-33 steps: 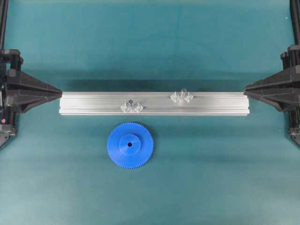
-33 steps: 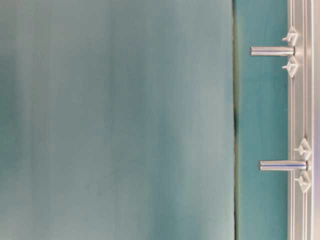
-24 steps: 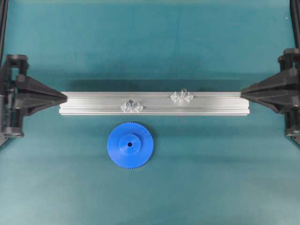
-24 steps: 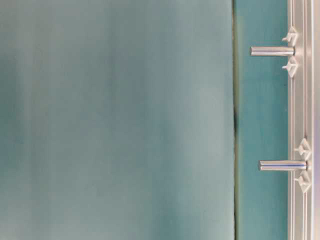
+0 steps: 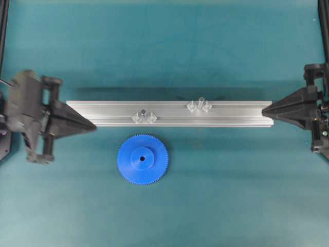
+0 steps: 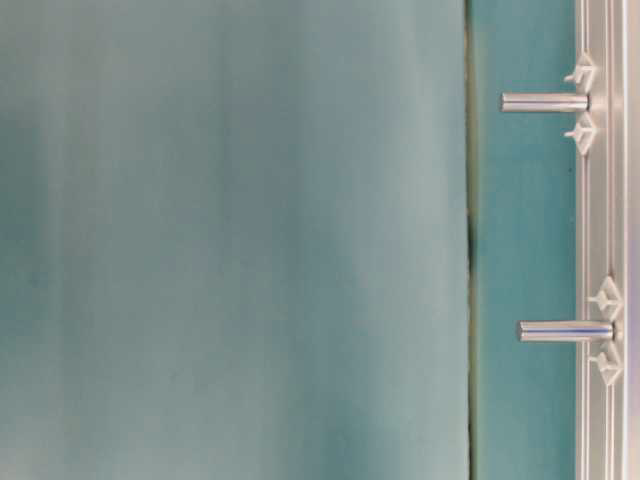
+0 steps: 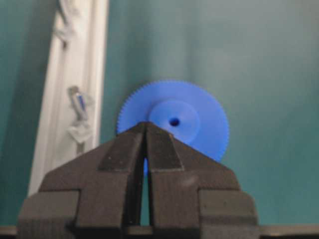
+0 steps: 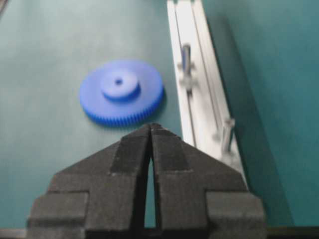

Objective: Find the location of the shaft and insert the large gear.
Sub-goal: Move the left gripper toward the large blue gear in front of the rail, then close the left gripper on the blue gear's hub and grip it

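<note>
The bright blue toothed plastic gear (image 5: pixel 142 159) lies flat just near of the ribbed aluminium rail (image 5: pixel 169 113), right of the left claw (image 5: pixel 91 125), whose jaws are pressed together, empty.

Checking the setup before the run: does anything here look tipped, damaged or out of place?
Nothing stands out. The bright blue plastic disc gear lies flat on the teal mat, beside the long ribbed aluminium rail, not touching it. Both short grey metal pins stand upright between their clear mounts.
</note>
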